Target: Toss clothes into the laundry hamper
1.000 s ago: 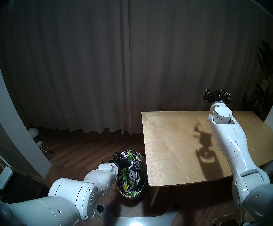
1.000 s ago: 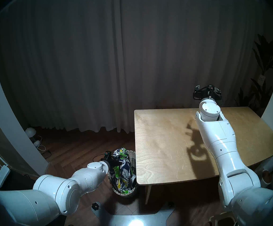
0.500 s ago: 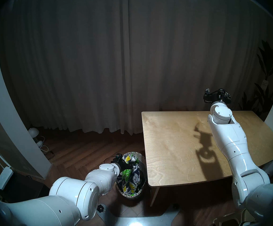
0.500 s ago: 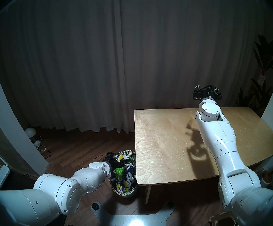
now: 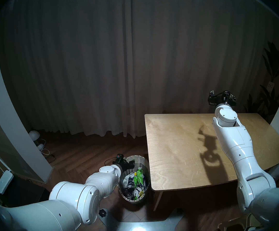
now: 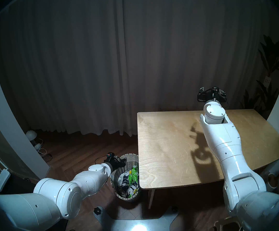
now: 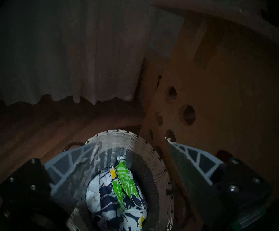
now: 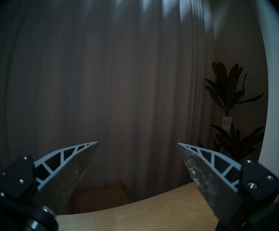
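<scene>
Leaf-print garment crumpled inside woven hamper; likely light, limp, best pinched at a raised fold. Left gripper above hamper rim, jaws apart, empty. Right gripper well apart over table, jaws wide, empty.

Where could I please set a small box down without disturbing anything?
The wooden table top is bare from its left edge to the right arm hovering over its right side. The floor toward the curtain is bare too. The woven hamper is crowded with the leaf-print garment.
</scene>
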Motion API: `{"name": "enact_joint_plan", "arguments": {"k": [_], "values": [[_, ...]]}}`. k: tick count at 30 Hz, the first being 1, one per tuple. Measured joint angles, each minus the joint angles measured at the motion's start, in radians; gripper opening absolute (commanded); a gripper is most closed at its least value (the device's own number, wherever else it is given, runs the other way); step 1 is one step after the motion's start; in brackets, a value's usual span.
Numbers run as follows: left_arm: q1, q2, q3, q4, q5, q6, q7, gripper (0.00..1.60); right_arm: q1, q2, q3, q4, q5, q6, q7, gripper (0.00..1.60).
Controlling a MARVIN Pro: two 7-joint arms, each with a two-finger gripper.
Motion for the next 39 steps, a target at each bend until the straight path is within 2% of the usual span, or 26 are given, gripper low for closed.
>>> {"name": "enact_joint_plan", "arguments": {"k": [12,24,30,39], "values": [[-0.051,0.073,-0.086,-0.159,-0.068,-0.187,-0.015,1.6,0.0,0.0,0.0,0.003,0.0,0.0,0.0,1.6],[-0.082,0.104,-0.11,-0.319,-0.088,-0.35,-0.036,1.6,0.0,0.0,0.0,0.007,0.0,0.0,0.0,1.6],[-0.071,0.102,-0.104,-0.392,-0.085,-0.391,-0.042,1.6,0.0,0.0,0.0,0.008,0.0,0.0,0.0,1.6],[0.023,0.08,-0.084,-0.509,-0.059,-0.418,-0.04,1.6,0.0,0.0,0.0,0.009,0.001,-0.001,0.0,1.6]]}}
